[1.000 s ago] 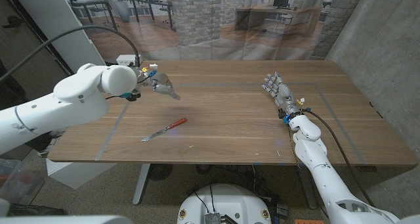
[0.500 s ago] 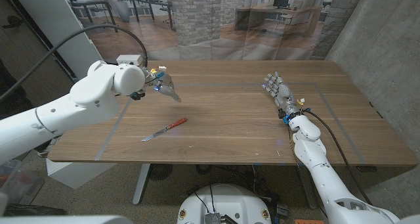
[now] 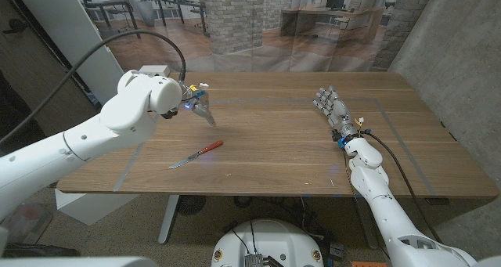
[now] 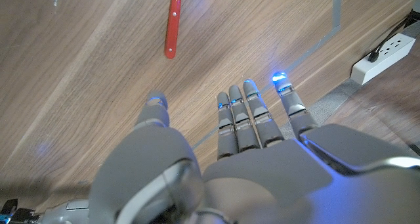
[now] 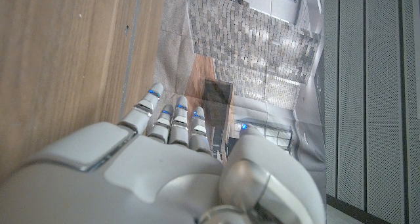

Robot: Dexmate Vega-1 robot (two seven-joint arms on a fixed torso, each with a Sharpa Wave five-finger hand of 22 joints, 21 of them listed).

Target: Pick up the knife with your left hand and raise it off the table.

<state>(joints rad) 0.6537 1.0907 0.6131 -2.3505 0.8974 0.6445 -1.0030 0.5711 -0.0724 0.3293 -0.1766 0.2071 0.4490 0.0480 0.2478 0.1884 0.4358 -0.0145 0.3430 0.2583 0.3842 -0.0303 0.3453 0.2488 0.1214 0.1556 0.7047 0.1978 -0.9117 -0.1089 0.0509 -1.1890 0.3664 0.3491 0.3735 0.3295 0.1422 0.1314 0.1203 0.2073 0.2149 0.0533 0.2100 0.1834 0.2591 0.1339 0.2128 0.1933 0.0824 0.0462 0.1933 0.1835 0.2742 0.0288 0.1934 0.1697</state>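
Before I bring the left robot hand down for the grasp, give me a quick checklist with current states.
1. Red-handled knife with a silver blade lies flat on the wooden table, nothing touching it: ok.
2. Left robot hand holds nothing, fingers apart: ok.
3. Left robot hand positioned over the knife: not ok; it hangs above the table farther back than the knife, the red handle ahead of its fingertips in the left wrist view.
4. Path down to the handle free of other things: ok.
5. Right robot hand well away from the knife, across the table: ok.
6. Height of the left robot hand above the table: cannot tell.
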